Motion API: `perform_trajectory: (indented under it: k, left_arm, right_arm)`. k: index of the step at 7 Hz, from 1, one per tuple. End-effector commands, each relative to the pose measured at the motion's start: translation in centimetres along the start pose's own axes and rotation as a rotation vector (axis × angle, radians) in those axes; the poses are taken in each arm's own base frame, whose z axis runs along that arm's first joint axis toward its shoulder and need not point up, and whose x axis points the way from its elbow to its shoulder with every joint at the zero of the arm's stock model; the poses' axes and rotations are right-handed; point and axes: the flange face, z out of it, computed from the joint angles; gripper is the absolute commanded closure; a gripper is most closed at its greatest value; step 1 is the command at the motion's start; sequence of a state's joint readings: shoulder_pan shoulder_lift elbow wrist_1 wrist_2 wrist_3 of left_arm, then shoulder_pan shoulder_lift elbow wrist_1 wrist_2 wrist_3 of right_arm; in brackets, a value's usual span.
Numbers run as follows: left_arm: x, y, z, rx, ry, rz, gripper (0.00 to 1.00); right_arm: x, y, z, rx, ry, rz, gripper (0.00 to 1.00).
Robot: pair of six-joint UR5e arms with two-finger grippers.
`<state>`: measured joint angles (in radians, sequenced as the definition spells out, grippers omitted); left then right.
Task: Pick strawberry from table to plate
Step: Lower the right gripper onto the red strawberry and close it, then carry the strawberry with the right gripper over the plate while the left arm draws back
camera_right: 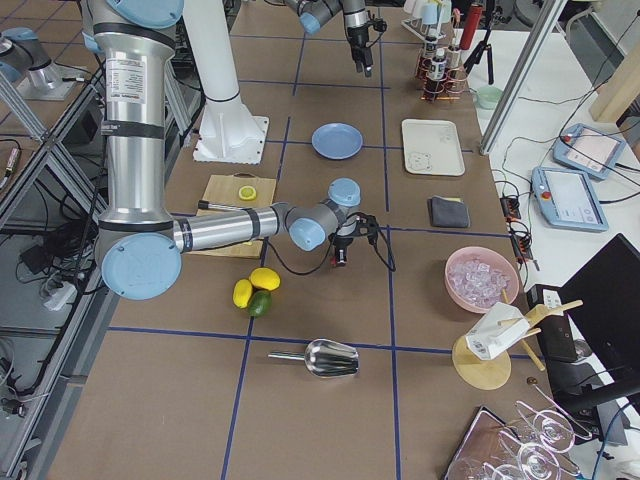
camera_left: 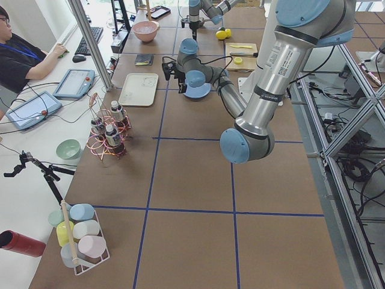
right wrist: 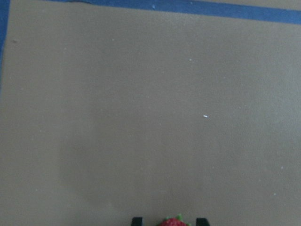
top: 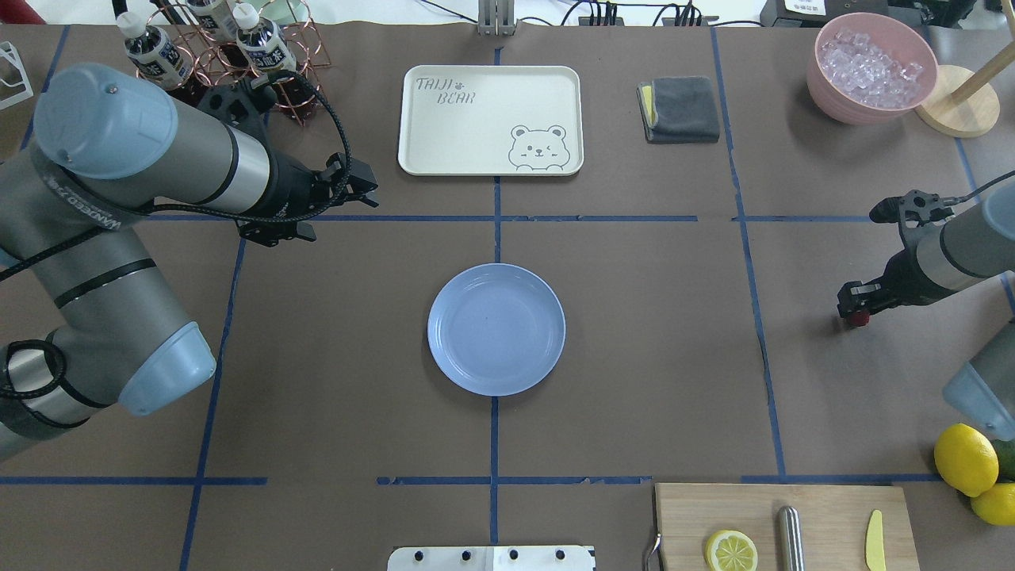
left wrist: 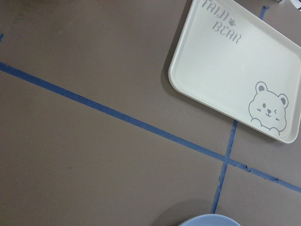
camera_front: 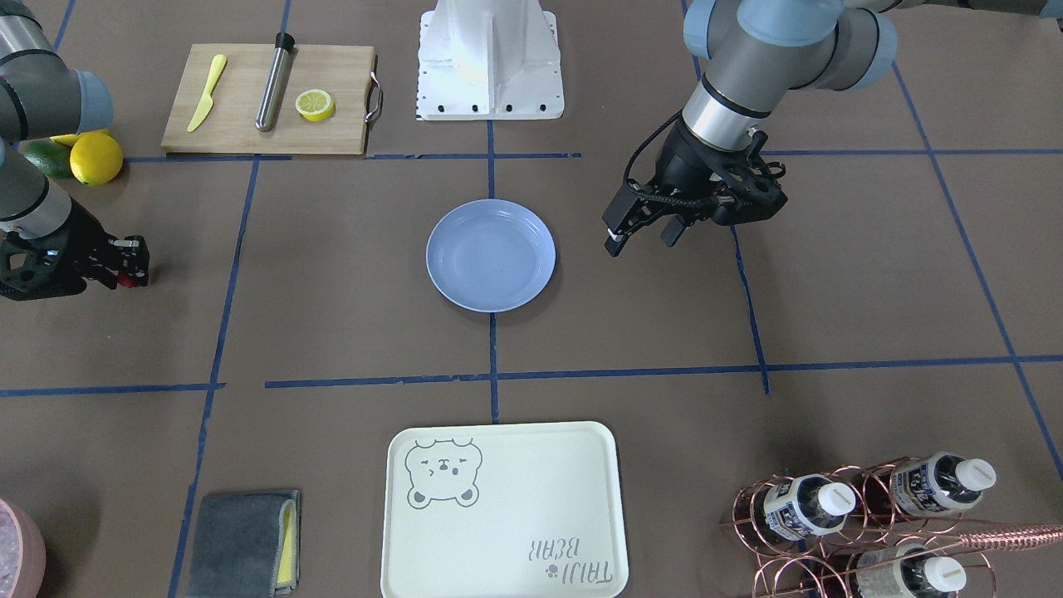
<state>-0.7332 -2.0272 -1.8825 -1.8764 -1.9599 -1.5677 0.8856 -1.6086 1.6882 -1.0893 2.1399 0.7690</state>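
The strawberry [right wrist: 171,221] is a small red berry with a green top, seen between my right gripper's fingertips [right wrist: 136,220] at the bottom edge of the right wrist view. My right gripper [camera_front: 129,267] is closing on the strawberry [camera_front: 126,281], low over the brown table [camera_front: 332,332], far to the side of the plate. In the overhead view the strawberry [top: 858,319] shows red at the right gripper's [top: 855,305] tip. The light-blue plate [camera_front: 490,255] lies bare at the table's centre. My left gripper [camera_front: 641,239] hangs open and empty beside the plate's other side.
A wooden cutting board [camera_front: 270,100] holds a lemon half [camera_front: 315,105], a yellow knife and a metal rod. Two lemons [camera_front: 95,158] and an avocado lie near the right arm. A cream bear tray [camera_front: 502,511], grey cloth [camera_front: 245,544], bottle rack [camera_front: 872,523] and pink bowl [top: 871,67] line the far side.
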Motion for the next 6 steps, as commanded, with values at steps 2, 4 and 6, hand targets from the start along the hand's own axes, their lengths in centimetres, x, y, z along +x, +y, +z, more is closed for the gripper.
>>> perform_trajectory:
  k: [2, 4, 6]
  left_arm:
    - [0.2, 0.2, -0.1, -0.016, 0.004, 0.002, 0.0]
    - [-0.3, 0.0, -0.2, -0.029, -0.001, -0.002, 0.0]
    - [-1.3, -4.3, -2.6, 0.04, -0.024, 0.055, 0.0]
  right_arm:
    - [-1.6, -0.1, -2.4, -0.003, -0.068, -0.024, 1.0]
    - [-2.6, -1.6, -7.4, 0.036, -0.157, -0.016, 1.0]
    - [-13.3, -8.2, -13.6, 0.04, -0.17, 0.005, 1.0]
